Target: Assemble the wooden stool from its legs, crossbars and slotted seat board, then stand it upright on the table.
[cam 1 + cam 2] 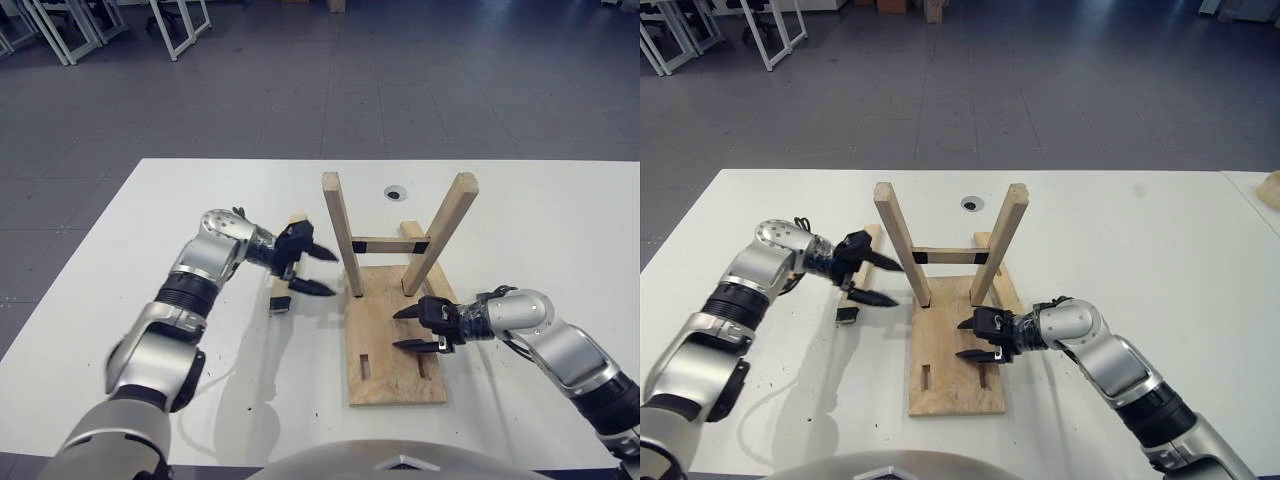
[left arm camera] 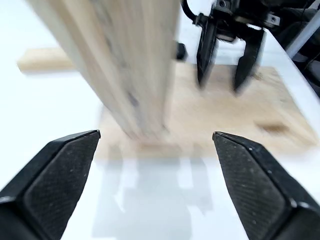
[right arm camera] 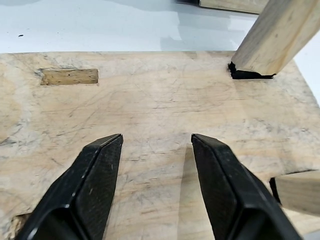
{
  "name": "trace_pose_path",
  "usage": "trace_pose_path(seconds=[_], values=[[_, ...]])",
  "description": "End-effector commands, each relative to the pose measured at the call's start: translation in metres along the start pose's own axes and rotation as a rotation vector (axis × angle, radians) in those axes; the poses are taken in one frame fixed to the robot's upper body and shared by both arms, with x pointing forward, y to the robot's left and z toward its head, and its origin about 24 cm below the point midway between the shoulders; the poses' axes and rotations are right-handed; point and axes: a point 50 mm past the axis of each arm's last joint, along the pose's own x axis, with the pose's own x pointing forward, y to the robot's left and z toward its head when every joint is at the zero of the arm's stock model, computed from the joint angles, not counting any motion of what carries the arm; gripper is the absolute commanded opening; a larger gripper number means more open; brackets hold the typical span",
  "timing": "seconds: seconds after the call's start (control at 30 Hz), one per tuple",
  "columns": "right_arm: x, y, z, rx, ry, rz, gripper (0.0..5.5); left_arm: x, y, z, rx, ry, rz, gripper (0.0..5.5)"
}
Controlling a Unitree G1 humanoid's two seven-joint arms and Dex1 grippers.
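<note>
Left eye view: the seat board [image 1: 395, 375] lies flat on the tabletop [image 1: 540, 230]. The left leg [image 1: 341, 235] and the right leg [image 1: 440, 232] stand in its far slots, splaying apart toward their tops, and a crossbar [image 1: 385, 245] joins them. A near slot [image 1: 365, 367] is empty. I judge the work about half done: the second pair of legs is not yet fitted, and the stool is not yet stood upright. A loose wooden piece [image 1: 283, 290], probably another leg, lies on the tabletop just behind the left tool [image 1: 332, 273]. The left arm is bent in from the left, and its tool is released, fingers spread and aimed at the lower part of the left leg, holding nothing. The right arm reaches in from the right. The right tool [image 1: 398, 330] is also released, low over the board's right side near the right leg's foot.

Left wrist view: the spread fingers [image 2: 55, 185] frame the base of the left leg where it meets the board, without touching it. The right tool shows farther off across the board.

Right wrist view: the parted fingers [image 3: 97, 180] hover over bare board between an empty slot and a seated leg.
</note>
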Motion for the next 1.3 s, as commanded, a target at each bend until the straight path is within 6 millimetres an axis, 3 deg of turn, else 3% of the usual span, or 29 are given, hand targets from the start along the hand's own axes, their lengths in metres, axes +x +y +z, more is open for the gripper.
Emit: trace_pose_path(seconds=[0.03, 0.13, 0.2, 0.3, 0.4, 0.5, 0.6, 0.7, 0.8, 0.83, 0.9, 0.93, 1.0, 1.07, 1.1, 1.13, 1.17, 1.2, 1.23, 1.3], values=[[0.009, 0.006, -0.032, 0.090, 0.148, -0.044, 2.53, -0.037, 0.008, 0.015, 0.021, 0.129, 0.104, 4.16], [0.012, 0.001, -0.032, 0.095, 0.140, -0.101, 2.53, -0.074, 0.027, 0.045, 0.010, 0.028, 0.478, 3.77], [0.014, -0.001, -0.033, 0.106, 0.134, -0.139, 2.53, -0.097, 0.036, 0.080, -0.025, -0.205, 0.810, 3.47], [0.016, -0.001, -0.034, 0.116, 0.126, -0.169, 2.53, -0.101, 0.024, 0.124, -0.119, -0.545, 1.014, 3.42], [0.017, -0.001, -0.036, 0.121, 0.126, -0.179, 2.53, -0.079, 0.003, 0.160, -0.191, -0.726, 0.955, 3.42], [0.019, -0.002, -0.037, 0.124, 0.123, -0.192, 2.53, -0.045, -0.016, 0.180, -0.291, -0.728, 0.773, 3.42], [0.021, -0.002, -0.037, 0.124, 0.119, -0.197, 2.53, -0.023, -0.023, 0.175, -0.375, -0.658, 0.678, 3.42], [0.022, -0.002, -0.037, 0.125, 0.114, -0.203, 2.53, -0.013, -0.021, 0.163, -0.448, -0.626, 0.685, 3.42], [0.021, -0.006, -0.035, 0.126, 0.110, -0.224, 2.53, -0.037, -0.024, 0.198, -0.312, -0.865, 0.729, 3.42], [0.020, -0.007, -0.035, 0.126, 0.110, -0.229, 2.53, -0.054, -0.033, 0.221, -0.238, -1.012, 0.701, 3.42], [0.019, -0.007, -0.036, 0.126, 0.112, -0.232, 2.53, -0.074, -0.049, 0.245, -0.142, -1.161, 0.658, 3.42], [0.019, -0.006, -0.036, 0.127, 0.113, -0.231, 2.53, -0.074, -0.050, 0.245, -0.146, -1.150, 0.661, 3.42], [0.019, -0.004, -0.037, 0.128, 0.115, -0.227, 2.53, -0.053, -0.036, 0.219, -0.255, -1.008, 0.697, 3.42], [0.018, -0.003, -0.037, 0.128, 0.115, -0.224, 2.53, -0.006, -0.021, 0.159, -0.444, -0.786, 0.719, 3.42], [0.017, -0.003, -0.036, 0.128, 0.114, -0.225, 2.53, 0.026, -0.020, 0.119, -0.552, -0.648, 0.709, 3.42], [0.016, -0.005, -0.035, 0.124, 0.115, -0.229, 2.53, 0.053, -0.027, 0.082, -0.642, -0.530, 0.696, 3.42], [0.016, -0.006, -0.034, 0.120, 0.114, -0.231, 2.53, 0.071, -0.036, 0.058, -0.696, -0.453, 0.684, 3.42], [0.014, -0.007, -0.033, 0.116, 0.113, -0.232, 2.53, 0.084, -0.045, 0.044, -0.730, -0.414, 0.663, 3.42], [0.013, -0.007, -0.032, 0.115, 0.113, -0.231, 2.53, 0.087, -0.049, 0.042, -0.725, -0.414, 0.656, 3.42], [0.013, -0.004, -0.034, 0.122, 0.118, -0.231, 2.53, 0.081, -0.046, 0.054, -0.672, -0.452, 0.661, 3.42]])
